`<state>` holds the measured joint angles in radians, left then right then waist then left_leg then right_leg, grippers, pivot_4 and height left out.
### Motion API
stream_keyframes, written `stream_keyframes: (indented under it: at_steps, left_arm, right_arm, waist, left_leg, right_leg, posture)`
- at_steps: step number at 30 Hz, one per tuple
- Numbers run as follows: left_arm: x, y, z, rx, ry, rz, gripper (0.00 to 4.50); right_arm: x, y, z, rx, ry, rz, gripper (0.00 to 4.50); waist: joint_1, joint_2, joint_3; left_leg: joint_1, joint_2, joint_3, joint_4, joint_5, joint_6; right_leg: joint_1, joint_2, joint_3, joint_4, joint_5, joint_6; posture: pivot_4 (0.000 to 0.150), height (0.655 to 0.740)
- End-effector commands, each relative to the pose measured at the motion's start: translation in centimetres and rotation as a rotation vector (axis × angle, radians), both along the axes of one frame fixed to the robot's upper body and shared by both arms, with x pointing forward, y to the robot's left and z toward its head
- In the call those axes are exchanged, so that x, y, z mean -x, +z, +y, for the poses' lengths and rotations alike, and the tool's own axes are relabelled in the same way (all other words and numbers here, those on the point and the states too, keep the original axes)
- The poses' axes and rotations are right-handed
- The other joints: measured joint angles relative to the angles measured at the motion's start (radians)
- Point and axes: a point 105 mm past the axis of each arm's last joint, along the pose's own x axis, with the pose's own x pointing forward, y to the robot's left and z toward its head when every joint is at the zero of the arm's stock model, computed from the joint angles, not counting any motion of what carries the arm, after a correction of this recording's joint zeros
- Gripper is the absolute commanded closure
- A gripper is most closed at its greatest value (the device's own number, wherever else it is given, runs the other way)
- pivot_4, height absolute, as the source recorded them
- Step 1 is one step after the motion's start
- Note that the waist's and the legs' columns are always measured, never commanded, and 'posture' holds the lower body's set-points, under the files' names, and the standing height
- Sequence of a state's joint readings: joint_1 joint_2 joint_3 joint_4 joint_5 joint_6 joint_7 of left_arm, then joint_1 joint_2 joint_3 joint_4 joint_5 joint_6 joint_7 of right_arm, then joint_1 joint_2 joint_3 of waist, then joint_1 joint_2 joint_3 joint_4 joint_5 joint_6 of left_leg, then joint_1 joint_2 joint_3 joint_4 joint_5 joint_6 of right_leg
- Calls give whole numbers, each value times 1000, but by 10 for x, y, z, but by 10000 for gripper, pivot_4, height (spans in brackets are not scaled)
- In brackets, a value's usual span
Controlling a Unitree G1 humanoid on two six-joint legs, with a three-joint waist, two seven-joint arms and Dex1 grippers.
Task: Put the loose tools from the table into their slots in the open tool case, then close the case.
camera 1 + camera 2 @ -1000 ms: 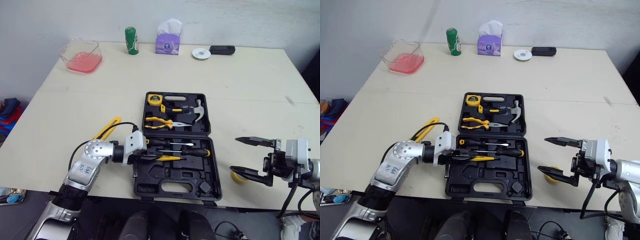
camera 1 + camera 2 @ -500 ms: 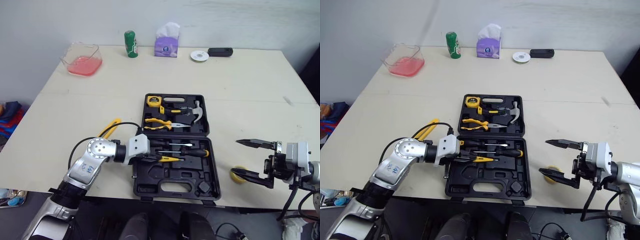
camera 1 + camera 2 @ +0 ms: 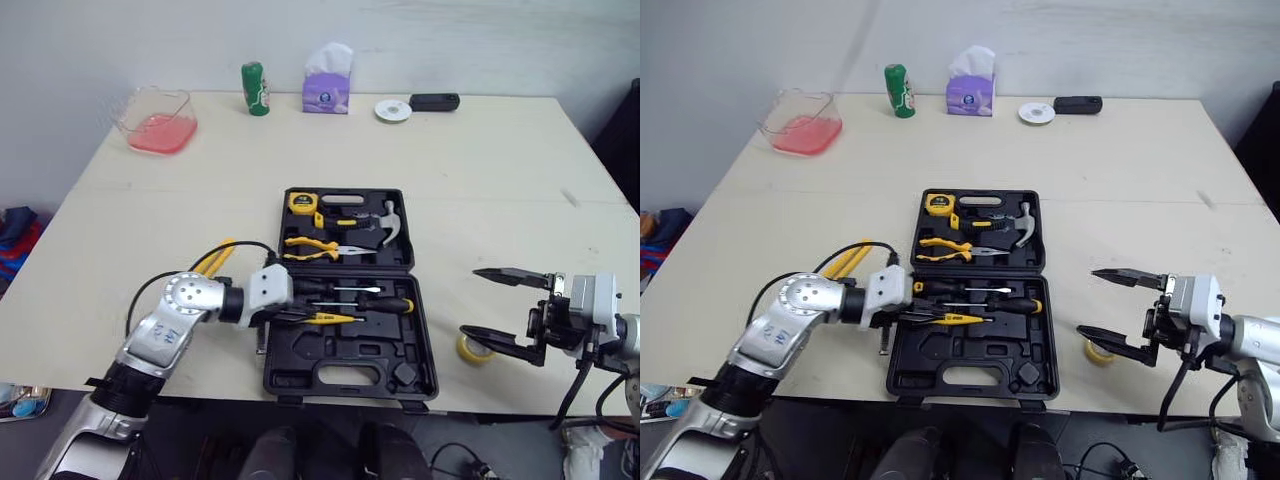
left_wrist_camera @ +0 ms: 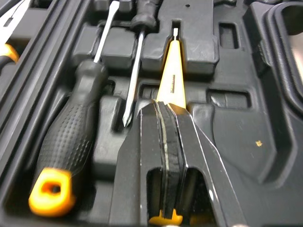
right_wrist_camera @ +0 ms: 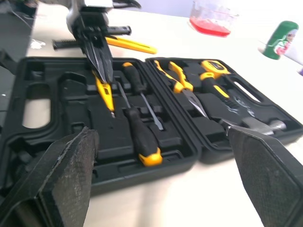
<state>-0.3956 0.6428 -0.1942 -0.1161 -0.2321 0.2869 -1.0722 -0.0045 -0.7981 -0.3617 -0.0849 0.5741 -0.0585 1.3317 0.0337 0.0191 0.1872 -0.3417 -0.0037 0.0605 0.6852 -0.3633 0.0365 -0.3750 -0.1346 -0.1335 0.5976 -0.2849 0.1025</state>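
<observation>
Left gripper (image 4: 162, 105) clamped on yellow tool (image 4: 171, 78) along tool case (image 3: 350, 378) slot; needed shaft aligned with groove, pressed flat before release. Right gripper (image 3: 470, 302) spread wide, empty

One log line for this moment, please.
left gripper: shut on yellow tool over open tool case | right gripper: open beside yellow tape roll

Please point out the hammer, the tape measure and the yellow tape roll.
hammer (image 3: 394, 212), left eye view, metal head.
tape measure (image 3: 302, 201), left eye view, yellow housing.
yellow tape roll (image 3: 470, 352), left eye view, visible outer rim.
</observation>
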Motion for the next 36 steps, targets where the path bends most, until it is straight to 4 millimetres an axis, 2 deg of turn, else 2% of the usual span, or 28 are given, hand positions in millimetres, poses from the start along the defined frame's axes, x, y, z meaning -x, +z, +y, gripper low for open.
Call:
stream_keyframes:
  at_steps: [1, 3, 4, 5, 7, 9, 11, 12, 17, 21, 23, 25, 29, 33, 36]
  left_arm:
    - [-1, 41, 24, 124, 52, -98, 44597]
    - [-4, 48, 46, 148, 130, -125, 38483]
    - [-8, 50, 71, 154, 231, -158, 35627]
    - [-10, 53, 92, 166, 314, -180, 31225]
    - [-10, 55, 117, 188, 422, -205, 21604]
    - [-7, 53, 139, 163, 508, -235, 11762]
    - [3, 52, 177, 142, 664, -257, 1946]
    - [10, 50, 193, 131, 728, -252, 487]
    - [44, 42, 279, 121, 1105, -320, 487]
    - [72, 35, 317, 139, 1299, -349, 487]
    - [93, 28, 339, 167, 1427, -349, 487]
    - [107, 23, 352, 181, 1510, -350, 487]
    - [126, 13, 365, 180, 1611, -314, 487]
    - [129, 10, 363, 171, 1609, -316, 487]
    - [125, 10, 358, 168, 1589, -320, 487]
  right_arm:
    - [-5, 23, -24, 31, -97, -91, 0]
    - [-3, 22, -34, 58, -120, -93, 0]
    - [-5, 24, -46, 77, -174, -121, 0]
    - [-7, 27, -57, 86, -224, -154, 0]
    - [-10, 32, -70, 104, -291, -218, 0]
    - [-12, 35, -85, 140, -356, -291, 0]
    - [-11, 34, -111, 153, -465, -302, 0]
    - [-9, 33, -122, 158, -503, -300, 0]
    - [4, 20, -170, 149, -713, -277, 0]
    - [17, 12, -199, 144, -857, -266, 0]
    - [29, 6, -219, 127, -976, -254, 0]
    - [39, 2, -233, 96, -1066, -245, 0]
    - [59, -12, -253, 65, -1213, -211, 0]
    - [68, -21, -258, 65, -1257, -188, 0]
    - [68, -23, -257, 61, -1254, -187, 0]
  waist:
    - [-8, -1, 1]
    - [-9, -2, 2]
    - [-11, -2, 2]
    - [-14, -2, 2]
    - [-18, -4, 3]
    - [-18, -5, 5]
    - [-21, -6, 5]
    - [-22, -6, 5]
    - [-22, -6, 5]
    - [-30, -5, 5]
    - [-35, -5, 6]
    - [-38, -5, 6]
    - [-39, -5, 6]
    - [-39, -4, 5]
    - [-39, -4, 5]
  left_leg:
    - [0, 0, 0, 0, 0, 0]
    - [0, 0, 0, 0, 0, 0]
    - [0, 0, 0, 0, 0, 0]
    - [0, 0, 0, -1, 0, 0]
    - [1, 1, 2, -2, 0, 0]
    - [1, 1, 3, -2, 0, 0]
    - [2, 0, 4, -2, 0, 0]
    - [2, 0, 4, -2, -1, 0]
    - [2, 1, 4, -5, -2, -1]
    - [2, 1, 5, -5, -4, 0]
    - [3, 1, 5, -5, -7, -4]
    - [3, 1, 5, -5, -8, -6]
    - [5, 1, 5, -7, -9, -7]
    - [5, 1, 6, -7, -9, -7]
    - [5, 1, 6, -7, -9, -7]
  right_leg:
    - [0, 0, 0, 0, 0, 0]
    - [0, 0, 0, -1, 0, 0]
    - [0, 0, 0, -1, 0, 0]
    - [0, 0, 0, -1, 0, 0]
    - [0, 1, 0, -2, 0, 0]
    - [0, 1, 0, -2, 0, 0]
    - [0, -1, 1, -3, 0, 0]
    - [0, -2, 2, -4, 0, 0]
    - [-1, -2, 0, -6, 0, -1]
    - [-2, -4, 0, -8, -1, -1]
    - [-2, -6, 0, -7, -1, -1]
    - [-2, -7, 1, -6, -1, -1]
    - [-2, -7, 1, -6, -1, -2]
    - [-2, -7, 2, -6, -1, -2]
    - [-2, -7, 2, -6, -1, -2]
  posture:
    - [1500, 7400]
    - [1500, 7400]
    - [1500, 7400]
    - [1500, 7400]
    - [1500, 7400]
    - [1500, 7400]
    - [1500, 7400]
    - [1500, 7400]
    - [1500, 7400]
    - [1500, 7400]
    - [1500, 7400]
    - [1500, 7400]
    - [1500, 7400]
    - [1500, 7400]
    - [1500, 7400]
